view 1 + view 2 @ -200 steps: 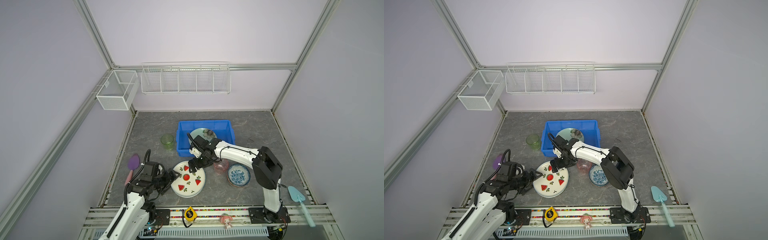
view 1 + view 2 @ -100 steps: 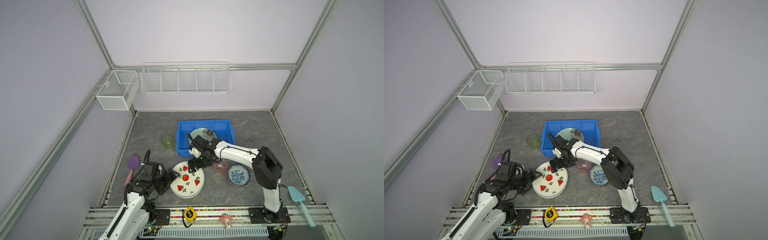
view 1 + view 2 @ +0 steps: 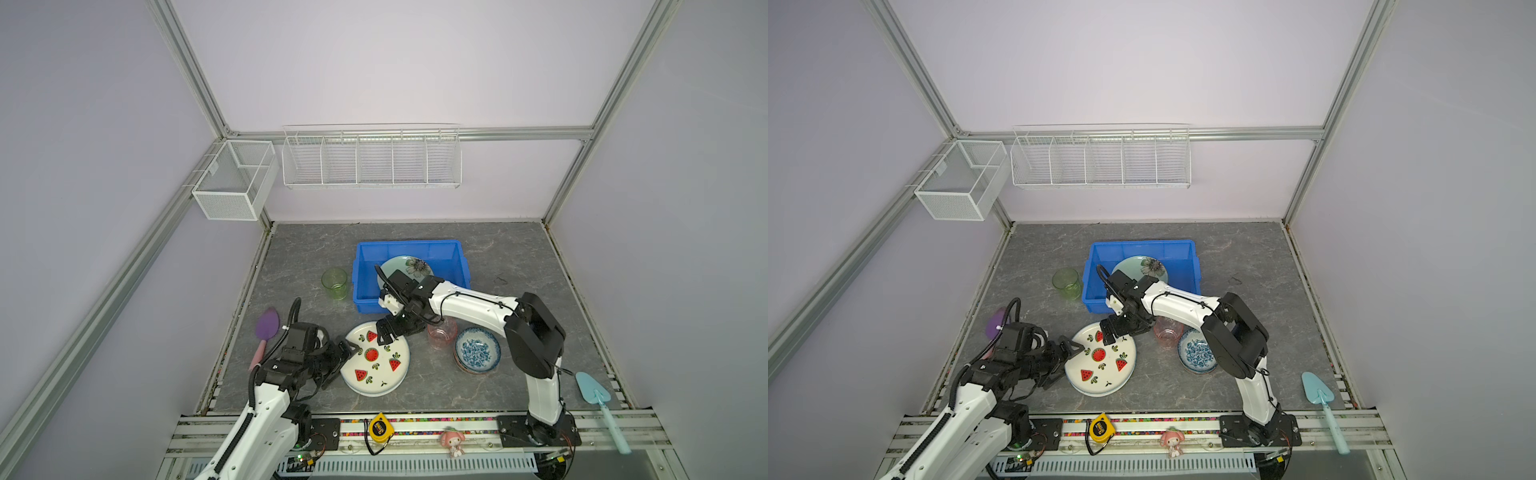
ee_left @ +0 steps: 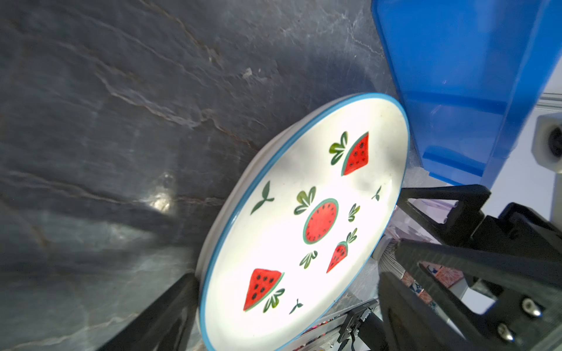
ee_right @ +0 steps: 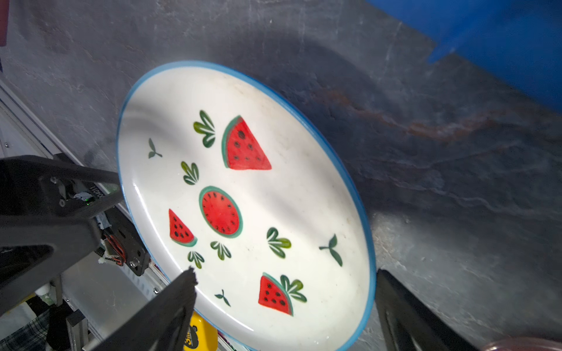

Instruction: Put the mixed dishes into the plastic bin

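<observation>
Grey table: round white watermelon plate sits between the wide-open, empty left gripper and right gripper; the blue plastic bin waits just beyond.

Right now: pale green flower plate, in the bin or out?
In. In both top views the pale green plate sits within the walls of the blue bin; the right arm hides its near edge.

Watermelon plate near blue bin, pale-green plate tilted inside
</observation>
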